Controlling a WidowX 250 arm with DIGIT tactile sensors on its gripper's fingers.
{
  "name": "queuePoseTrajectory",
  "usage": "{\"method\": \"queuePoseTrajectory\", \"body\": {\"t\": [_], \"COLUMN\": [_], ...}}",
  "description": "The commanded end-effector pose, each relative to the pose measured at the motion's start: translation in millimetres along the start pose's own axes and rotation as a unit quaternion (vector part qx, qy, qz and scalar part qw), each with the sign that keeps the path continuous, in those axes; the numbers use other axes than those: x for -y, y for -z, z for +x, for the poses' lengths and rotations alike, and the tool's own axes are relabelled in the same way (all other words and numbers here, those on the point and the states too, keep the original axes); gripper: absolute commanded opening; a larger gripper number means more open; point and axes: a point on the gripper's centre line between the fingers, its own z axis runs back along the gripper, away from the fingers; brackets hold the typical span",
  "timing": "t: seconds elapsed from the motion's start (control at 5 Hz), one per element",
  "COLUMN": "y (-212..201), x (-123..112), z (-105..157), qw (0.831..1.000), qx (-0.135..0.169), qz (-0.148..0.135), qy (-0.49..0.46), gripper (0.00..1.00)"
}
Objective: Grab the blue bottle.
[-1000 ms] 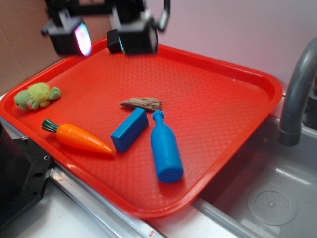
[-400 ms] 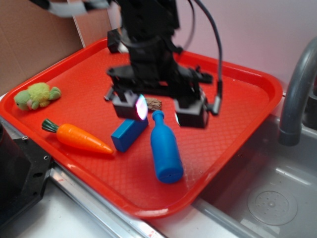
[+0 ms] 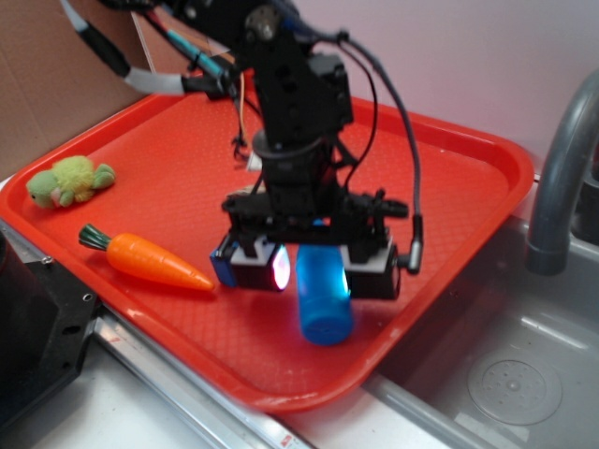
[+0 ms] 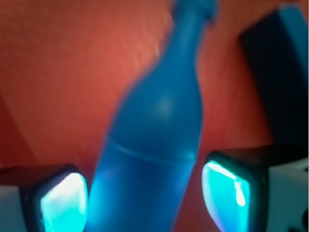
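The open tool (image 3: 313, 267) straddled the lying bottle (image 3: 324, 297) without gripping — its round body might roll or squirt free as the jaws closed.

the blue bottle (image 3: 324, 297) (image 4: 154, 140) lies flat on its side, a bright blue plastic cylinder with a narrow neck and a rounded cap. its flat base faces the near edge (the neck end is hidden in the exterior view)
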Motion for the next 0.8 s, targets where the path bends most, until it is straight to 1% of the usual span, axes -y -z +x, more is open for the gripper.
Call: {"method": "queuePoseTrajectory", "body": {"t": [0.0,0.2,0.4,0.6], "y": [13.6,-9.7,-59.5,-112.8], "x": [11.4,12.0,2.4,-28.7], "z": [8.3,-7.9,0.7,10.2], "qw": [0.999,0.996,0.979,0.983], "qx": [-0.035,-0.002,0.075,0.084], "qz": [0.008,0.013,0.016,-0.009], "qy": [0.013,0.09,0.189,0.161], "gripper": [0.0,0.0,0.0,0.0]}}
